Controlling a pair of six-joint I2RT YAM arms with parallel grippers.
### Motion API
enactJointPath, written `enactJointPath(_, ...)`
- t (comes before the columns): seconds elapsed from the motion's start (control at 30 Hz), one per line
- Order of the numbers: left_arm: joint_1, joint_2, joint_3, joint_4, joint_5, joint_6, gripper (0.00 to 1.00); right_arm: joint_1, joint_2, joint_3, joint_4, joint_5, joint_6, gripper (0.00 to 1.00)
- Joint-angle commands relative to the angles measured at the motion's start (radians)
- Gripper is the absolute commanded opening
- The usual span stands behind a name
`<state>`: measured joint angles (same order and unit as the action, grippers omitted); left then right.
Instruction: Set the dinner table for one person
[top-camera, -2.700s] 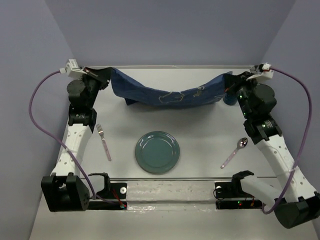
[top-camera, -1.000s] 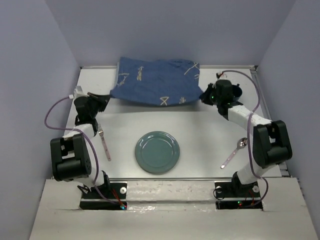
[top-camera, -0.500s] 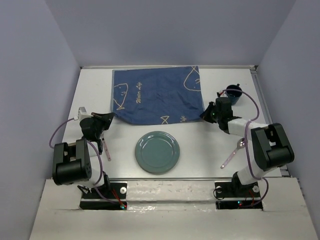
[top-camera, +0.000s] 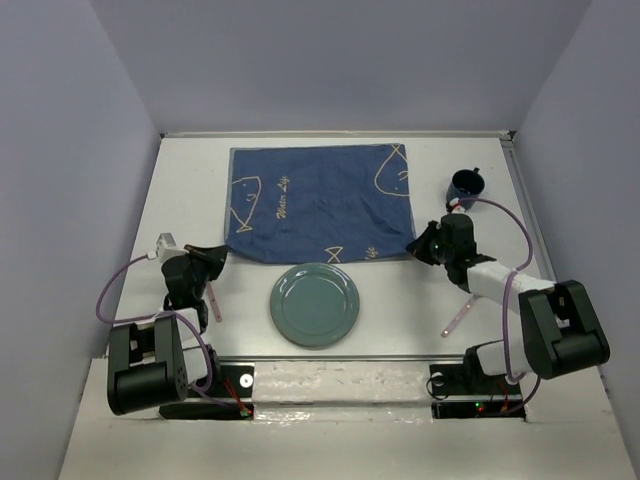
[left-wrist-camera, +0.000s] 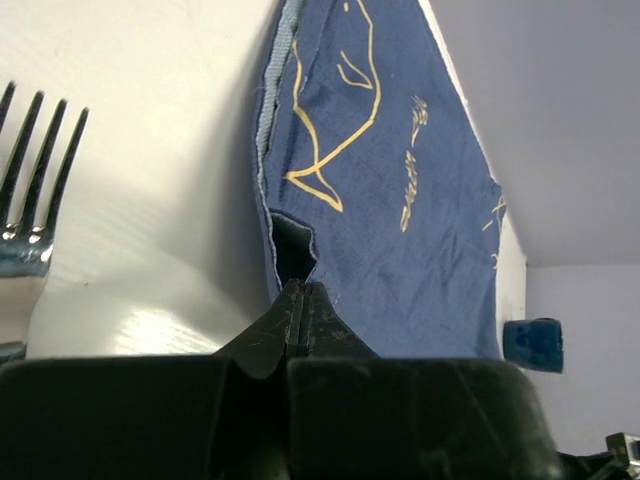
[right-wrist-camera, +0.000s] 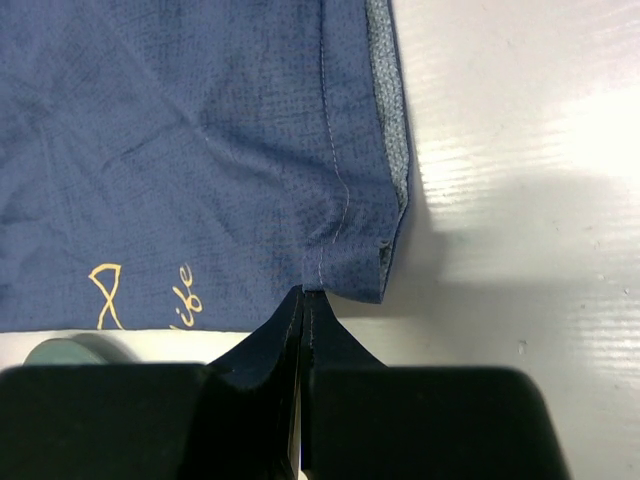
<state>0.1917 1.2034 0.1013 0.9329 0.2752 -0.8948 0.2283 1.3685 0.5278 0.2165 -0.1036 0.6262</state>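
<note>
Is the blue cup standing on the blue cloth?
No, the cup stands on the bare white table to the right of the cloth, with a gap between them.

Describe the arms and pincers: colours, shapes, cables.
The left arm and right arm are alike: white links between bulky black joints, with a purple cable looping to each wrist. The left pincer and right pincer are matte black, with two wedge fingers tapering to thin tips.
</note>
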Motion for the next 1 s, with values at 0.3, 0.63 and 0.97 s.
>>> enactJointPath(0.3, 0.003, -0.211, -0.071, -0.123, 0.009, 0.077, 0.0, -0.006, -0.104, -0.072, -0.058, 0.077, 0.05, 0.0)
enactJointPath(0.63, 0.005, -0.413, -0.123, -0.267, -0.018, 0.043, 0.0, -0.006, -0.172, -0.091, -0.111, 0.133, 0.07, 0.0)
enactJointPath(0.97, 0.005, -0.436, -0.132, -0.278, 0.002, 0.04, 0.42, -0.006, -0.2, -0.103, -0.138, 0.111, 0.053, 0.22)
